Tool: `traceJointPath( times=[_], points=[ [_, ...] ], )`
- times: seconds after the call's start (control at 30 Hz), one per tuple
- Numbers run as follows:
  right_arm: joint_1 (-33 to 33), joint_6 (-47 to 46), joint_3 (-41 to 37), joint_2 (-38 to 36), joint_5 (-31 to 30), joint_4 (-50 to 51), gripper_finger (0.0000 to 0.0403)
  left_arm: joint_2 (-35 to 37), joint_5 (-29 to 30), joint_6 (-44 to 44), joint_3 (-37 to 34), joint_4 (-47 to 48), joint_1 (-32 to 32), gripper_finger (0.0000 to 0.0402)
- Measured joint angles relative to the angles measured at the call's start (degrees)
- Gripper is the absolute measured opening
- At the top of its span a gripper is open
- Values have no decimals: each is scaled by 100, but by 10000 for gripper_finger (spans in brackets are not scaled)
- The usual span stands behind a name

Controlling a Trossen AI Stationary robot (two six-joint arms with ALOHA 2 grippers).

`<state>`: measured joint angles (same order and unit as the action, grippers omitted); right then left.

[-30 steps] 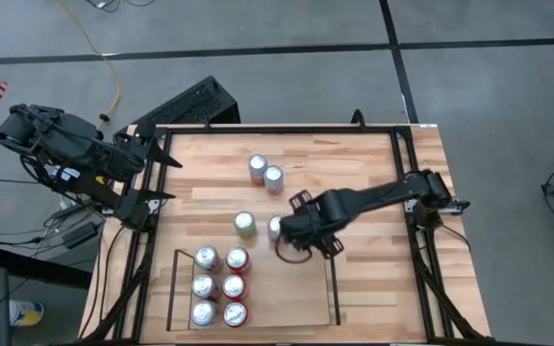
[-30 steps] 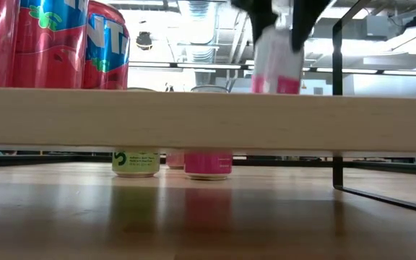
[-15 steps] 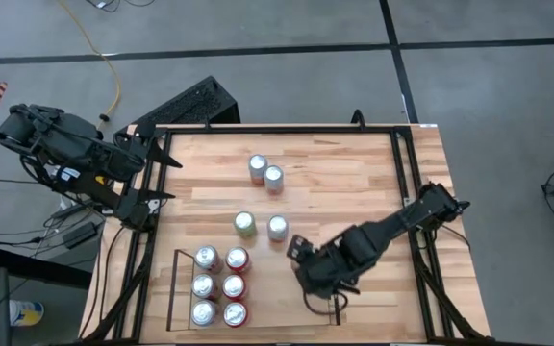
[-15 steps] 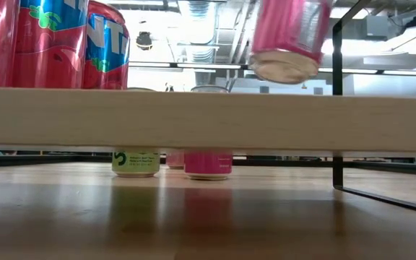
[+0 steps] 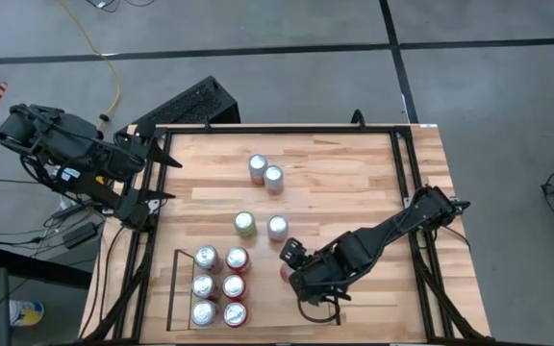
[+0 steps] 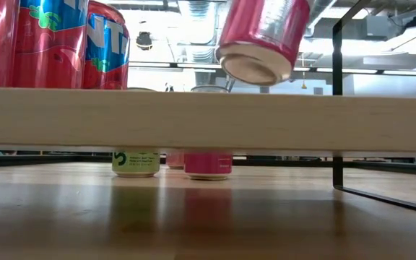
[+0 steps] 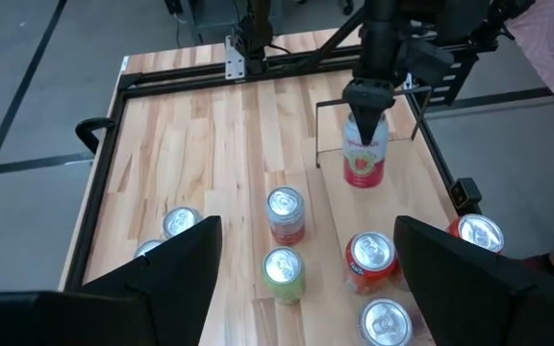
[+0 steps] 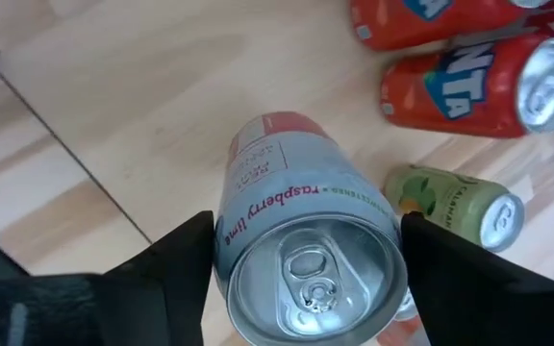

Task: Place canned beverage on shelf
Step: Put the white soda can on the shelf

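The right claw (image 5: 293, 272) has carried the pink can (image 6: 261, 37) over the shelf (image 5: 258, 298).

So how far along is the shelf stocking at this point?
Six cans already stand on the shelf. The right hand holds a pink raspberry-lime can tilted above the shelf floor, not yet set down. Four cans remain on the open table. The left hand waits at the table's left edge.

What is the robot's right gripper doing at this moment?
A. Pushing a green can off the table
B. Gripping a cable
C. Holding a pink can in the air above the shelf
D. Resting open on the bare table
C: the right gripper clamps the pink can, which hangs tilted above the shelf plank without touching it.
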<state>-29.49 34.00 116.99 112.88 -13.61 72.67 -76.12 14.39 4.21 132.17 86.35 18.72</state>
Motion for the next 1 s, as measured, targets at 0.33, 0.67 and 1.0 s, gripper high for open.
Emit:
traceJointPath(
  times=[0.33, 0.67, 1.0],
  points=[
    [-20, -471, -33, 0, 44, -270, 297, -1, -1, 12, -1, 1, 1, 293],
    [6, -2679, -37, 0, 27, -756, 297, 0, 0, 6, -1, 7, 0, 293],
    [-14, -4373, -37, -1, 197, -681, 297, 0, 0, 2, 1, 9, 0, 293]
  ],
)
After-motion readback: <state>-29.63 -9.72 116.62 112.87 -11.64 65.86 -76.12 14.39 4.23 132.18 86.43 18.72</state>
